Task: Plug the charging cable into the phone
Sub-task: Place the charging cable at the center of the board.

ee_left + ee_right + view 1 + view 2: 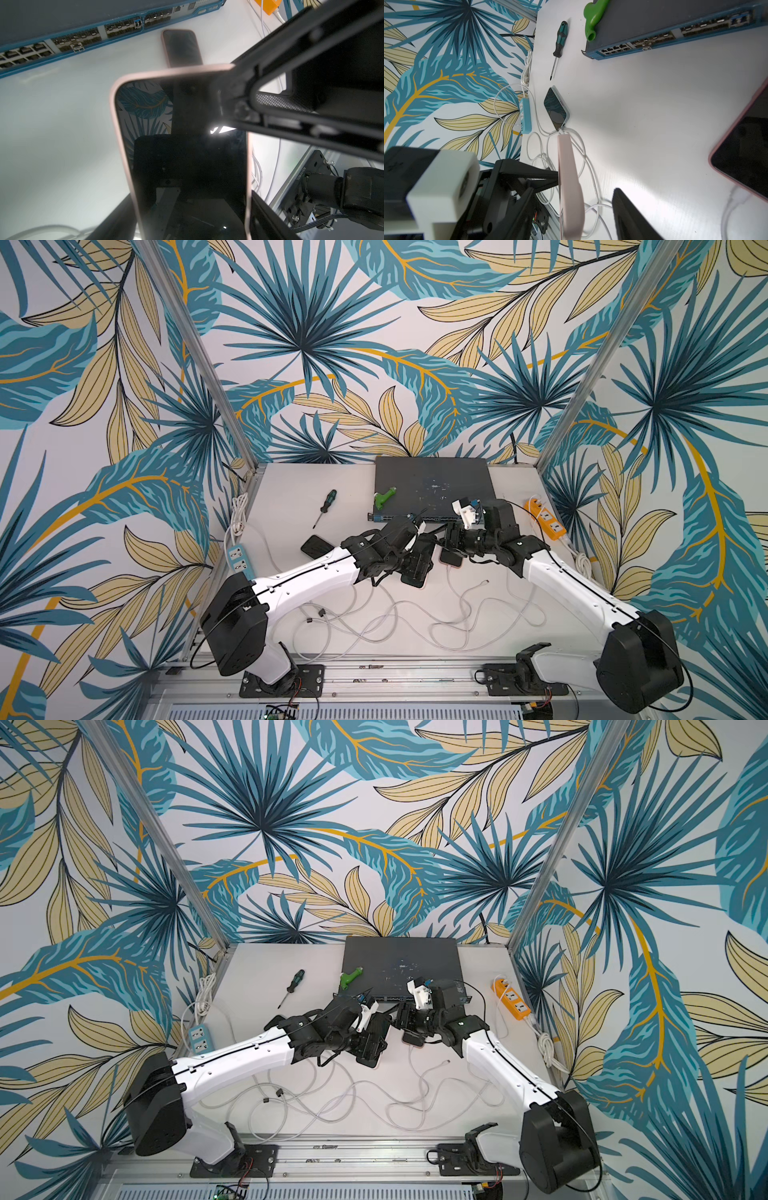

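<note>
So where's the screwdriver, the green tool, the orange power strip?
screwdriver (327, 502): in a top view, its handle.
green tool (383, 497): in a top view, its middle.
orange power strip (546, 515): in a top view, middle socket.

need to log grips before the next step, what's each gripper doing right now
left gripper: closed on the pale pink-cased black-screened phone.
right gripper: open, with its fingers on either side of the same phone.

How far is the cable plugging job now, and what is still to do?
Looks done: the blue-cased phone and the red-rimmed phone lie on the table, each with a white cable at its end. In hand: the left gripper holds the pink-cased phone. Left: a loose cable end lies unplugged; it probably still goes into that phone.
</note>
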Available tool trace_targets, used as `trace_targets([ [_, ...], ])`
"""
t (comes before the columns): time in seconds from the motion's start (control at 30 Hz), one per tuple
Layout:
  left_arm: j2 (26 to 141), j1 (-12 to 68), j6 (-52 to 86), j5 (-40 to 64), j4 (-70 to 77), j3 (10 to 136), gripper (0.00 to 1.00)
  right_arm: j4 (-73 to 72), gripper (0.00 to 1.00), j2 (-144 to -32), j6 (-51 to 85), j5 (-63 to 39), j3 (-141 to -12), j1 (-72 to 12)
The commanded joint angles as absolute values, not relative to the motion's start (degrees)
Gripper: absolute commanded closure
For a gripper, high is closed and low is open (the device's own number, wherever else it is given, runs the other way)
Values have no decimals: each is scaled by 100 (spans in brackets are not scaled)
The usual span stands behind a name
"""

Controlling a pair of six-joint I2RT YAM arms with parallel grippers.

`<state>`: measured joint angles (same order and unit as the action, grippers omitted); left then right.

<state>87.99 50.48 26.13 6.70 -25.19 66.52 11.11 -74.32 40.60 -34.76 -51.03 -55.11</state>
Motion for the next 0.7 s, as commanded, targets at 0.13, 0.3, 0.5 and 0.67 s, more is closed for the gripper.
trace_targets([
  [0.13,8609,5054,2497,813,-2086,6657,63,746,55,-7789,4253,-3893,-5125,-5502],
  [0.3,8610,5058,2466,803,-2161,6695,63,595,69,-7973,4307,-3937,-5138,-5503],
  [0.5,8613,5055,2450,897,-2181,6747,52,468,93,-7963,4287,-3955,-5182,-5501],
  [0.67,8450,5054,2425,1163,-2433,6983,20,464,100,-7606,4077,-3796,-5271,-5485],
])
